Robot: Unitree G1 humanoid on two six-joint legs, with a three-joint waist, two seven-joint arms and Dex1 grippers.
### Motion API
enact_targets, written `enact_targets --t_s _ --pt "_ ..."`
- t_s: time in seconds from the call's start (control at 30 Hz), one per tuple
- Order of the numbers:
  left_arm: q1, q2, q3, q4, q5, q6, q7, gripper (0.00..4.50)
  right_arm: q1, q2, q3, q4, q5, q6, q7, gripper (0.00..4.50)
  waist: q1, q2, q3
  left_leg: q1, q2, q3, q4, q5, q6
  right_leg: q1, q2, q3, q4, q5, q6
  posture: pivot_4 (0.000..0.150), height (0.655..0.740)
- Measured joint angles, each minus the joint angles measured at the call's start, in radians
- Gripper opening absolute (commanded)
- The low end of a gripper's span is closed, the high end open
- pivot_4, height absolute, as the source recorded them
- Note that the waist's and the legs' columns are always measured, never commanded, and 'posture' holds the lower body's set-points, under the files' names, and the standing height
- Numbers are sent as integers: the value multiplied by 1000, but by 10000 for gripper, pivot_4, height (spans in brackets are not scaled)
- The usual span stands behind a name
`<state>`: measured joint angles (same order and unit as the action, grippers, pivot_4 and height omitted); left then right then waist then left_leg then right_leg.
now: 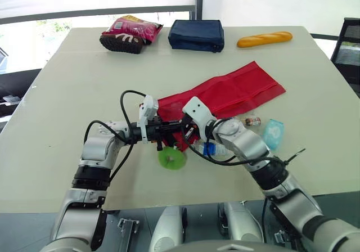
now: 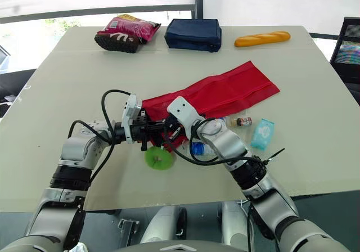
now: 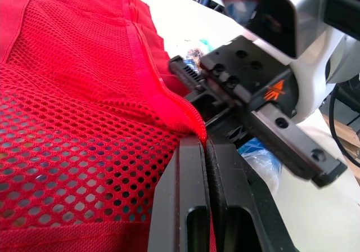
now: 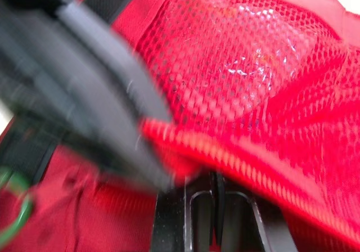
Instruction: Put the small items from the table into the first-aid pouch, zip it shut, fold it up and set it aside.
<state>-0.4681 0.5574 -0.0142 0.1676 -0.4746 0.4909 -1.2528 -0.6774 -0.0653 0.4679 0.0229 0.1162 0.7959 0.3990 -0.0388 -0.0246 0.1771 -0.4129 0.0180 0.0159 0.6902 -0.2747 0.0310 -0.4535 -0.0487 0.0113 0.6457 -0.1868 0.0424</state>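
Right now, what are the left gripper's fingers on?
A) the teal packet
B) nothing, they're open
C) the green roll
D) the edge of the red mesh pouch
D: in the left wrist view the left gripper has its fingers shut on the seam at the edge of the red mesh pouch, with the fabric running between them.

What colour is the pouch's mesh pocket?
Red; the pouch mesh shows clearest in the left wrist view.

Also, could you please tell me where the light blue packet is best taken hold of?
Pinch the light blue packet across its long edges, from above: it lies flat on the table, the small bottle just beside its far left corner.
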Motion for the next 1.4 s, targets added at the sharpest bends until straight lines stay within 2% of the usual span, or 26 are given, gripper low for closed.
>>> enact_targets --t_s 0.3,0.57,0.7,0.87,0.93,1.17,1.2,1.23,1.3,1.37,1.4 --pt "-2 2 0 10 5 -35 -17 0 53 20 -40 -6 -13 -84 2 163 1 0 0 0 0 0 0 0 0 0 0 0 0 0 0 1500 7134" --pt "-2 41 -17 86 61 -108 -53 0 192 -156 -103 -285 43 -58 104 163 1 0 0 0 0 0 0 0 0 0 0 0 0 0 0 1500 7134" --pt "-31 79 -27 177 111 -185 -77 0 293 -271 -197 -451 108 -58 173 163 2 0 0 0 0 0 0 0 0 0 0 -1 0 0 0 1500 7134" --pt "-143 108 -35 381 193 -317 -80 0 452 -317 -343 -581 184 -206 228 163 10 -1 0 1 0 -1 0 0 0 1 0 -1 0 0 0 1500 7134" --pt "-235 125 -41 538 272 -438 -51 0 543 -356 -429 -624 221 -261 252 163 16 -1 0 1 0 0 1 0 0 2 0 -1 -1 0 1 1500 7134" --pt "-381 124 -63 808 409 -662 59 0 643 -400 -600 -683 327 -314 272 163 24 -1 -1 2 0 1 2 0 0 3 0 -1 0 0 1 1500 7134" --pt "-390 120 -66 826 416 -676 65 0 650 -404 -612 -687 334 -315 271 2609 25 -1 -1 2 0 1 2 0 0 3 0 -1 0 0 1 1500 7134" --pt "-399 117 -66 845 424 -689 74 4786 658 -412 -622 -691 340 -315 271 5700 26 -1 -1 1 0 1 2 0 0 3 0 -1 0 0 1 1500 7134" --pt "-412 113 -66 885 442 -718 95 8735 679 -435 -650 -703 364 -314 272 12234 26 -1 -1 1 0 1 2 0 0 3 0 -1 0 0 1 1500 7134" --pt "-427 111 -65 914 452 -735 105 17555 698 -460 -683 -717 388 -309 272 21834 26 -2 -1 1 0 0 3 0 0 3 0 -1 0 0 1 1500 7134" --pt "-432 111 -64 923 453 -747 94 24680 704 -473 -709 -726 420 -295 268 29222 25 -2 -1 1 0 1 3 0 0 3 0 -1 0 0 1 1500 7134"
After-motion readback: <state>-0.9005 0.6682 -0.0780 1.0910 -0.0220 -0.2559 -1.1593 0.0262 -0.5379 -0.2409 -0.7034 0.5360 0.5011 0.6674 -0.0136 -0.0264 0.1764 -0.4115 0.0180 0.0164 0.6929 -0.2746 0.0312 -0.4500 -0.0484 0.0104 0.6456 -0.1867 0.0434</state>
